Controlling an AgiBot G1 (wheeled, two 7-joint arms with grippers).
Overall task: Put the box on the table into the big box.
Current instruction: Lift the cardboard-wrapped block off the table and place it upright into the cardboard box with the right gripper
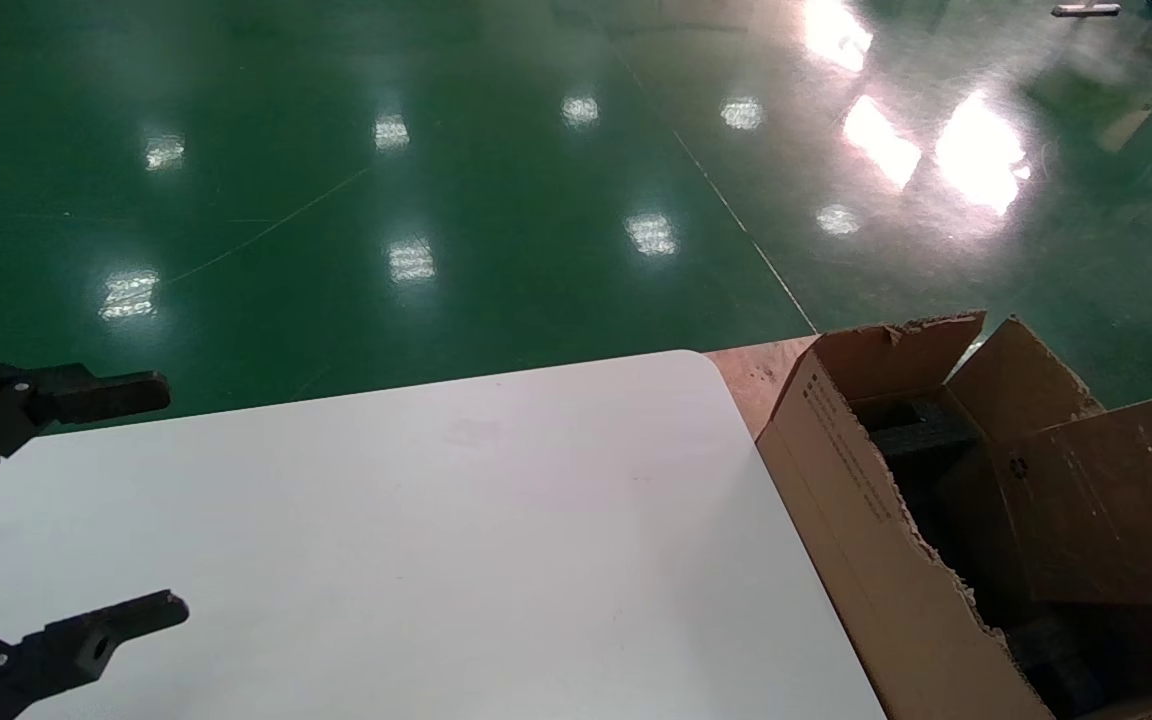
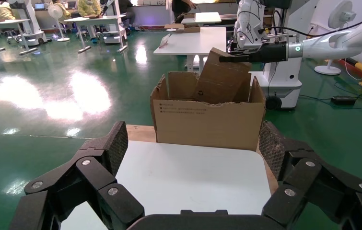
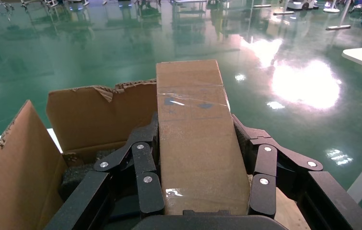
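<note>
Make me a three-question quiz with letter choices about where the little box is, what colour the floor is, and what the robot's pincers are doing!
1. Where is the small box?
A. flat on the white table
B. tilted, partly inside the big box
C. on the floor

2. What colour is the floor?
A. green
B. red
C. grey

3. What is the left pincer doing?
A. squeezing the small box
B. open, holding nothing
C. gripping a flap

Answers: 1 B, the box leans in the carton's opening. 2 A, shiny green all around. 3 B, only the right pincer clamps the box.
</note>
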